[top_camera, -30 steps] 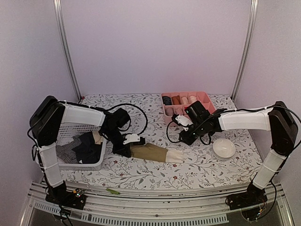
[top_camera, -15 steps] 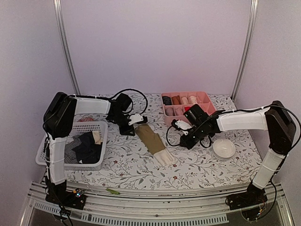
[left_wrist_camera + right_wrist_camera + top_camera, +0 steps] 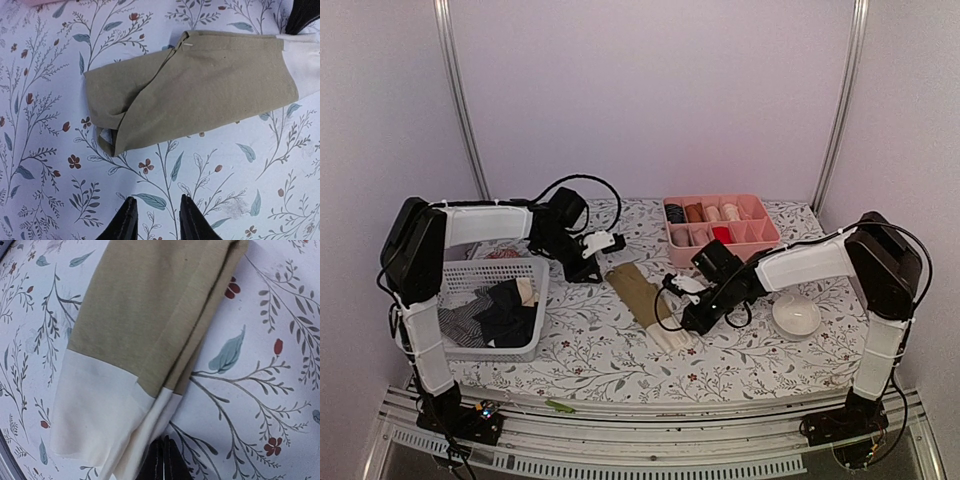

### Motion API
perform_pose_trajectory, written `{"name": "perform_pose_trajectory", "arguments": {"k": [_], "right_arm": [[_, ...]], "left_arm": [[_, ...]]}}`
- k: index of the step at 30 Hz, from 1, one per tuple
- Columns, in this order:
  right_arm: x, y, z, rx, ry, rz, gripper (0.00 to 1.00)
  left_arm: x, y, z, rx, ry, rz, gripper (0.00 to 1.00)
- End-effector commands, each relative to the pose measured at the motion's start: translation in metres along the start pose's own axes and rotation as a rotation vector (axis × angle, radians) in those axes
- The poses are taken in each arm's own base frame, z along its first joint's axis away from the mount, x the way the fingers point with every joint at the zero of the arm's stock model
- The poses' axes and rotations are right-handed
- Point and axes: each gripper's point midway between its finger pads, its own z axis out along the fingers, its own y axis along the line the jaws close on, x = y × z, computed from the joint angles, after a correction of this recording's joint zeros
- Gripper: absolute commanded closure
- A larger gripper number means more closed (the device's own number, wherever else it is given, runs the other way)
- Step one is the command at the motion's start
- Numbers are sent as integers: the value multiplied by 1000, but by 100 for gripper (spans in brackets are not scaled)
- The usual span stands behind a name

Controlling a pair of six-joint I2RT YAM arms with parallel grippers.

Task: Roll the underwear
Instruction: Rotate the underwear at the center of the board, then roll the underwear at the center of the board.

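The olive-tan underwear [image 3: 634, 291] lies folded into a long strip on the floral table, its cream waistband [image 3: 672, 335] at the near end. My left gripper [image 3: 592, 268] is open and empty just off the strip's far end; in the left wrist view it [image 3: 157, 220] hovers a short way from the olive cloth [image 3: 200, 85]. My right gripper [image 3: 682, 322] is shut, its tips [image 3: 163, 460] at the waistband's edge [image 3: 100, 410]; no cloth shows between the jaws. More underwear, striped [image 3: 460, 326], black [image 3: 506, 310] and cream [image 3: 526, 292], lies in the basket.
The white mesh basket [image 3: 535, 335] stands at the left. The pink divided tray [image 3: 757, 205] with rolled garments stands at the back right. A white bowl [image 3: 796, 315] sits to the right of my right gripper. Cables loop over both arms.
My left gripper pulled the olive underwear's far end away from me, turning the strip, let go and backed off left. My right gripper moved left and nearer, to the waistband end.
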Motion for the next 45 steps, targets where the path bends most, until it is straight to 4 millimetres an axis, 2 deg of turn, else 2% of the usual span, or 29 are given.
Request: {"name": "perform_pose_trajectory", "arguments": {"k": [1,6,10,12,17,20,24,28,30,34,36,41,45], "right_arm": [[26,36,23,-125,66,-27,97],[35,89,34,-247,73,-61,97],[25,127,41,-317,52,-63,97],[19,137,42,-332,47,-67,97],[17,135,30,-304,31,-69,97],[10,125,5,-269,-16,-66,96],[-19,115,-30,-268,-130,1,94],[-53,117,-44,-334,-226,88,94],[-67,124,-42,-388,-243,127,93],[-77,133,-24,-474,-217,201,93],[-80,135,-15,-503,-208,227,93],[-71,137,17,-550,-129,280,93],[-47,120,37,-540,-81,342,93]], "left_arm": [[0,3,-12,8,-34,-63,70],[-2,4,-13,23,-56,-74,70],[-3,-5,-14,63,-79,-66,71],[-3,-12,-16,83,-97,-58,71],[-2,-37,-30,141,-163,-26,71],[-5,-55,-44,177,-237,18,70],[-6,-85,-65,199,-356,127,69],[4,-122,-74,192,-451,262,66],[8,-143,-74,183,-475,350,64],[15,-183,-63,140,-487,538,62],[20,-196,-55,114,-481,606,61],[19,-210,-33,72,-452,681,61],[14,-213,-12,56,-410,720,61]]}}
